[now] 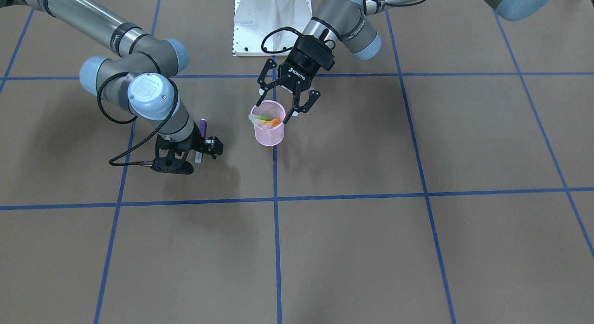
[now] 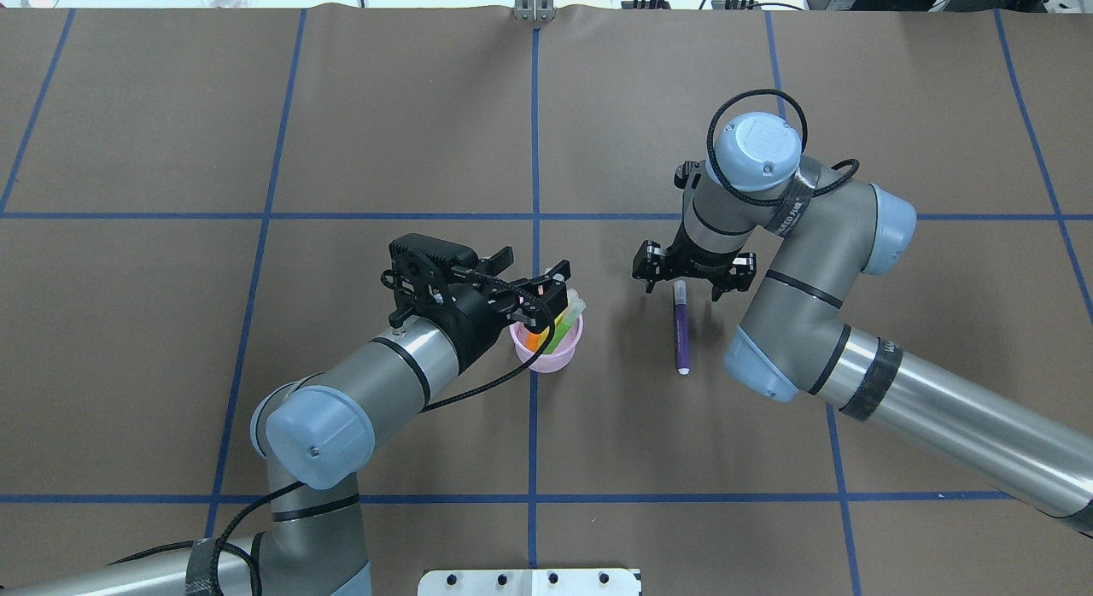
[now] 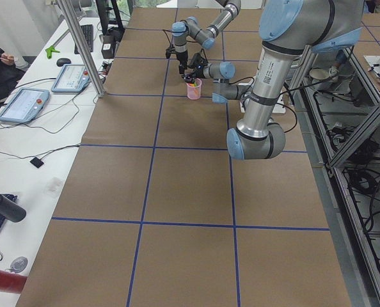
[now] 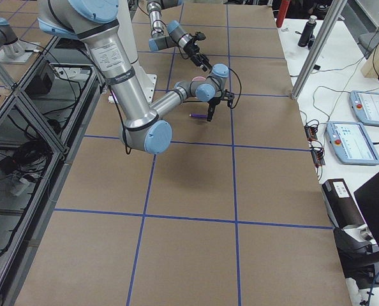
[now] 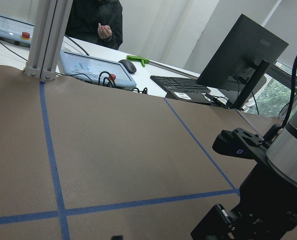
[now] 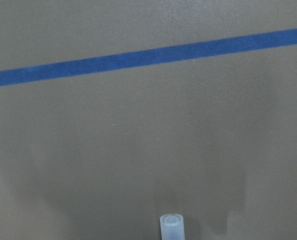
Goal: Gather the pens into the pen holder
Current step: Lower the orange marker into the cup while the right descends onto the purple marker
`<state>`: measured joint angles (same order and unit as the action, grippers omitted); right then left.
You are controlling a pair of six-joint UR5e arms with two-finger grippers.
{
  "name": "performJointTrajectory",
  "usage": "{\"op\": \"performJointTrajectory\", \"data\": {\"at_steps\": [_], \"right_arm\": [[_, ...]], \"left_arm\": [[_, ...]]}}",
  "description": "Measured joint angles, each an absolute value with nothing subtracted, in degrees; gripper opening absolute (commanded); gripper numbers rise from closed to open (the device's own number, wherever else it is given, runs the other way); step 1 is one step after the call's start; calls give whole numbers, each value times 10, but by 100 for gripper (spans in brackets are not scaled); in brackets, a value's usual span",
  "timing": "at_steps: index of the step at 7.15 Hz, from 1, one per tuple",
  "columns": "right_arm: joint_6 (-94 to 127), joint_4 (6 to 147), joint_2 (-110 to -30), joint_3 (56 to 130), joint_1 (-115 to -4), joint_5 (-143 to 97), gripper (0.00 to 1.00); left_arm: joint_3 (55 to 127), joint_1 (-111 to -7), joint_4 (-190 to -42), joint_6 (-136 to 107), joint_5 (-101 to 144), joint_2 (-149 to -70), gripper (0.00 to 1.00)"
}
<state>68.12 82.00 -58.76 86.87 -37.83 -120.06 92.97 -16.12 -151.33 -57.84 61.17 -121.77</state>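
The pink mesh pen holder (image 2: 559,357) stands near the table's centre line; it also shows in the front view (image 1: 269,133). An orange pen (image 1: 274,122), a green pen (image 1: 265,118) and a yellow pen (image 2: 570,316) stand in it. My left gripper (image 2: 534,289) is open just above the holder's rim (image 1: 276,106) and holds nothing. The purple pen (image 2: 680,331) lies flat on the table. My right gripper (image 2: 683,282) is open, pointing down, its fingers on either side of the pen's pale cap end (image 6: 172,225).
Blue tape lines (image 2: 534,152) divide the brown table cover. The white robot base plate (image 1: 271,22) is just behind the holder. Monitors, a keyboard and a seated person (image 5: 96,22) are beyond the table's far edge.
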Motion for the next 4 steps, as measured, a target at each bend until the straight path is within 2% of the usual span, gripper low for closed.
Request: {"op": "performJointTrajectory", "data": {"at_steps": [3, 4], "right_arm": [[678, 820, -589, 866, -376, -1201, 62], [677, 820, -589, 866, -376, -1201, 62]], "left_arm": [[934, -162, -1513, -578, 612, -1218, 100], [938, -164, -1513, -578, 614, -1217, 100]]}}
